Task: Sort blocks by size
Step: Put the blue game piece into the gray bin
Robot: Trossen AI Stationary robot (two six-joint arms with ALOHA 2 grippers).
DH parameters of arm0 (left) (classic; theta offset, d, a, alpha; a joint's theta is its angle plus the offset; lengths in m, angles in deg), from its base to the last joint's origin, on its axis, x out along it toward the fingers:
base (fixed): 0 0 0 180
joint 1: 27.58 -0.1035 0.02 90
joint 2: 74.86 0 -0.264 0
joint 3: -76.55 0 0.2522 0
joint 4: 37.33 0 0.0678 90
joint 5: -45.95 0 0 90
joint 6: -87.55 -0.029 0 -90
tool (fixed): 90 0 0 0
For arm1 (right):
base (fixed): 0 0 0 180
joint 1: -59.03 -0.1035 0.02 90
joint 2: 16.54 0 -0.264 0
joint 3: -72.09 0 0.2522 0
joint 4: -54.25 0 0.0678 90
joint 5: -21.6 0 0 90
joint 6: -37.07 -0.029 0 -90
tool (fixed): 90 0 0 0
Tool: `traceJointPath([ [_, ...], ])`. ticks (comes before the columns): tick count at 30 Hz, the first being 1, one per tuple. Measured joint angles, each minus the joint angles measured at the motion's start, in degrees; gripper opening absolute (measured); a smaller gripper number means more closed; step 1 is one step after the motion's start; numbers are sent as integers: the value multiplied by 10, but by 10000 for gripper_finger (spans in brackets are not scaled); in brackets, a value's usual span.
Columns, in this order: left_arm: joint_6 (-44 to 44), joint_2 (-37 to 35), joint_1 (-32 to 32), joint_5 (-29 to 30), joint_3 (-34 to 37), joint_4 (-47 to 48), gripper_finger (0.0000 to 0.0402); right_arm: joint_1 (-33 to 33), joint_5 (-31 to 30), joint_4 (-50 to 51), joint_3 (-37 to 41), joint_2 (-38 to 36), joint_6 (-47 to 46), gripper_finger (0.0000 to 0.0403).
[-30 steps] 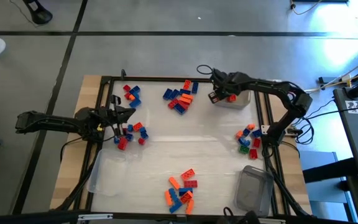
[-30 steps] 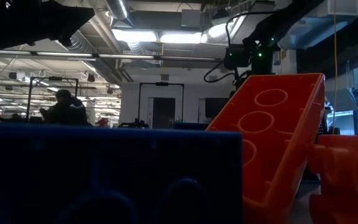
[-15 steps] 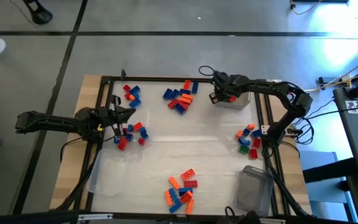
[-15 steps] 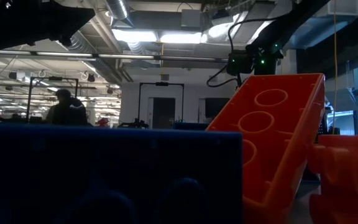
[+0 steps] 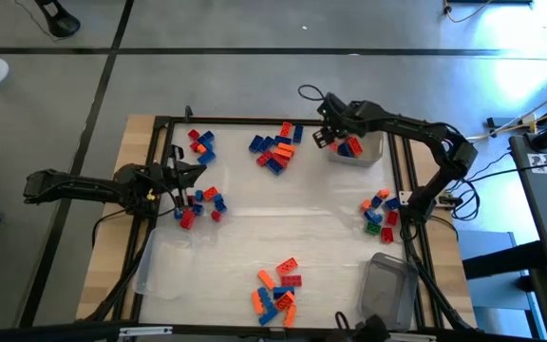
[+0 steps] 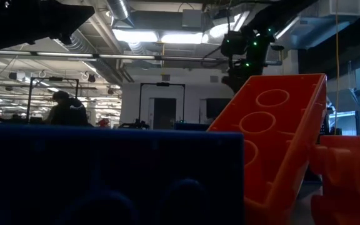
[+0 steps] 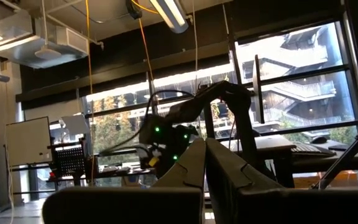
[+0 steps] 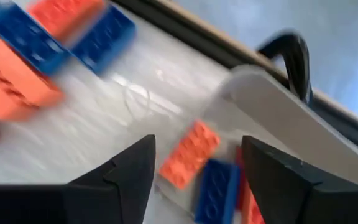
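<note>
Left gripper (image 5: 196,177) parked at the table's left side, just beside a small cluster of red, orange and blue blocks (image 5: 201,202), same place as a second ago; fingers there pressed together. Another little heap of blocks (image 5: 199,142) near the far left corner, a bigger one (image 5: 275,146) at the far middle, a mixed pile (image 5: 277,289) at the near edge, unchanged. Further right, right gripper (image 5: 325,137) now lifted and pulled back a little toward the far edge from its earlier spot, at the rim of the clear tub (image 5: 367,150). Fingers (image 8: 288,180) spread wide, nothing between them. Below them, inside that tub, an orange block (image 8: 190,154) and a blue block (image 8: 217,185) side by side. Last cluster of blocks (image 5: 380,212) by the right rail, a second clear tub (image 5: 390,287) at the near right corner.
</note>
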Motion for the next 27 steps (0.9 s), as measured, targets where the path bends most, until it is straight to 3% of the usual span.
traceJointPath([
  [7,-3,0,0,0,0,0,0,-43,38,-107,-4,0,55,237],
  [18,1,0,0,0,0,-2,0,-161,84,-254,2,6,108,237],
  [27,1,0,0,0,0,-4,0,-227,86,-305,6,83,190,237],
])
